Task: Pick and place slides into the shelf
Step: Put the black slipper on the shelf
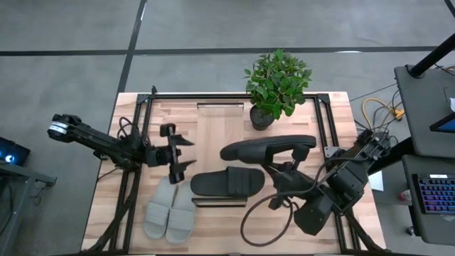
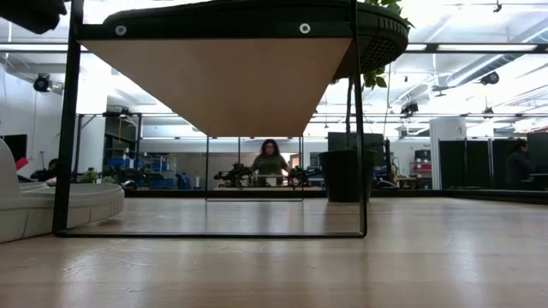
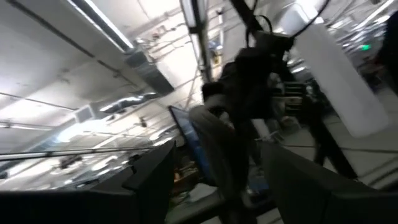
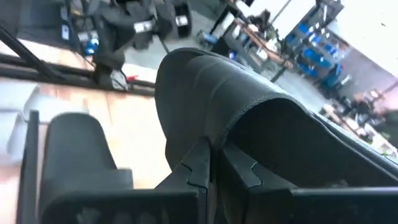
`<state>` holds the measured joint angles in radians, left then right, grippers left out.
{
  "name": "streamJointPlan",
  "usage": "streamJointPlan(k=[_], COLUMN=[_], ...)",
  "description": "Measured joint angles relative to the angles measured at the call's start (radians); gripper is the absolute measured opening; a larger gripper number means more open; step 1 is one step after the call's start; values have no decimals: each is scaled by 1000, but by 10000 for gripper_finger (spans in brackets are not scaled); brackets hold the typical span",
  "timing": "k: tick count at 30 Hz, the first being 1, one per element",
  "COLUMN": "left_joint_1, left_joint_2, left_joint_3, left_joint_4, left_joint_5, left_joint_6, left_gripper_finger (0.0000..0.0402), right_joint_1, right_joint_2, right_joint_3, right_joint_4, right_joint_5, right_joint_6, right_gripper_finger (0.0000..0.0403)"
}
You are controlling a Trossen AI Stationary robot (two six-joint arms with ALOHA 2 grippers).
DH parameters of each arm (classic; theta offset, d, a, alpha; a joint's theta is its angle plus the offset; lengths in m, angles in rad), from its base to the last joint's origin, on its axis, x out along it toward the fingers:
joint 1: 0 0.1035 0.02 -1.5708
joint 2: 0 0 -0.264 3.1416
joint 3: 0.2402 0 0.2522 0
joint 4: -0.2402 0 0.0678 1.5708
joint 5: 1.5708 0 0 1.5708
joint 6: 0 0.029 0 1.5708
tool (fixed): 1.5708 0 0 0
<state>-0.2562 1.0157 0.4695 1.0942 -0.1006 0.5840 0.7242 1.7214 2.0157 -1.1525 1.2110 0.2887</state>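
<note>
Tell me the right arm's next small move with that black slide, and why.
Probably carry it a little farther over the shelf and lower it there. The right gripper is shut on the black slide, held up above the table, while its mate lies on the shelf and the grey pair on the table.

On the table (image 1: 213, 121), the potted plant (image 1: 274, 89) stands at twelve o'clock. One dark slide (image 1: 266, 148) sits raised at centre, another (image 1: 227, 183) just below it at six. The pale pair (image 1: 169, 213) lies at seven o'clock.
</note>
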Motion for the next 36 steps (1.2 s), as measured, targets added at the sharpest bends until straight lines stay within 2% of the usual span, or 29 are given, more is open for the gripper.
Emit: streamJointPlan(k=[4,8,11,15,22,29,32,36], left_joint_1=[0,1,1,1,0,1,1,1], left_joint_2=[0,0,-6,-5,-5,0,2,29], left_joint_3=[22,24,24,24,24,42,54,64], left_joint_4=[-51,-49,-46,-47,-48,-46,-46,-47], left_joint_5=[6,5,5,5,8,92,101,109], left_joint_6=[-3,-2,-2,-2,-3,-87,-136,-142], left_gripper_finger=[219,219,219,219,219,219,219,219], right_joint_1=[0,0,-1,-11,-23,-26,-30,-40], right_joint_2=[0,0,-7,-14,-13,3,4,4], right_joint_3=[-5,-8,-7,-8,-8,-14,-20,-35], right_joint_4=[216,358,409,478,553,558,559,562], right_joint_5=[10,125,201,202,30,-22,-65,-67], right_joint_6=[-188,-318,-343,-342,-377,-395,-383,-378], right_gripper_finger=[8,8,8,8,8,8,8,8])
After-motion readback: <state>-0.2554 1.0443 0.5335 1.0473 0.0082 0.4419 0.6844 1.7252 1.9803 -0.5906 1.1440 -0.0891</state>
